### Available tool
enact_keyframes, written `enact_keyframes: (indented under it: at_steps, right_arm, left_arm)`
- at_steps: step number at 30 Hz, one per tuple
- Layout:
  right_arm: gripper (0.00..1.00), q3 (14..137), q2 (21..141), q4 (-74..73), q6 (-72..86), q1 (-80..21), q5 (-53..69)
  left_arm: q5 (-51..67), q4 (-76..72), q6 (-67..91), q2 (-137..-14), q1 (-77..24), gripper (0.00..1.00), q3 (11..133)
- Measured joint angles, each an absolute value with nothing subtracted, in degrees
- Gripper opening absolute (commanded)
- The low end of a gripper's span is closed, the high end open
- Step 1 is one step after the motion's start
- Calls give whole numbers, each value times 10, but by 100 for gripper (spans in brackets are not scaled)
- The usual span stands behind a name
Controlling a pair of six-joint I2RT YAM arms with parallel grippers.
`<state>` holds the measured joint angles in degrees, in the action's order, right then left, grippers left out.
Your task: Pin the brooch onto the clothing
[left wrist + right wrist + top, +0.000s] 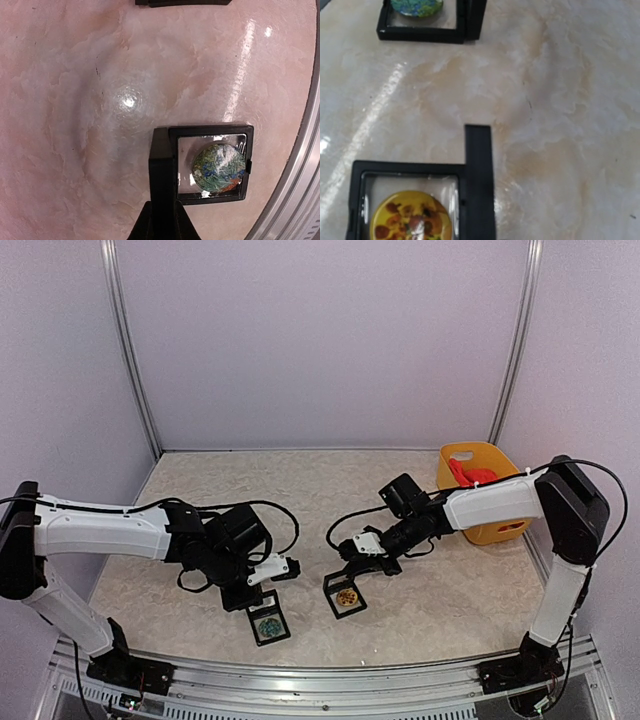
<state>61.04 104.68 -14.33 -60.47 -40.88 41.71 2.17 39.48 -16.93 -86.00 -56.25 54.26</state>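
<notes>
**Apparently both arms have a case by its lid, with the shirt well away**

Evidently each arm is working on a boxed brooch, not on the cloth. In the left wrist view, the left case's raised lid shows as one narrow black bar. The left gripper's fingers are drawn together on that lid, so it looks clamped on it. The green brooch sits just to one side of the fingers, under a clear film.

The right gripper is set the same way, pinched on the raised lid of the right case. The yellow brooch, patterned with brown flowers, lies just beside the fingers.

Gripping the lid seems deliberate. It gives a stiff edge to hold while a case is lifted or opened. Both cases lie on the table close ahead of the grippers, near each other but apart.

The shirt is bunched inside the yellow basket, well behind the right gripper and beside that arm's forearm. No gripper touches it. Neither brooch is out of its case, so the pinning has not begun.

No brand, label or writing can be read. The cases are plain black, and the small pale flecks on the film are too small to make out.
</notes>
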Motion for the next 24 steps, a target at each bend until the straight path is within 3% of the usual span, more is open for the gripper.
enact_keyframes:
  at_steps: [4,13,24]
  right_arm:
    - [3,612,1047,-143,-604,-409,414]
    - [0,644,1052,-147,-570,-392,392]
    - [0,765,1140,-121,-420,-289,326]
  left_arm:
    - [22,395,-167,-860,-557,0,543]
    - [14,395,-151,-861,-513,0,545]
    - [-7,395,-137,-873,-437,0,596]
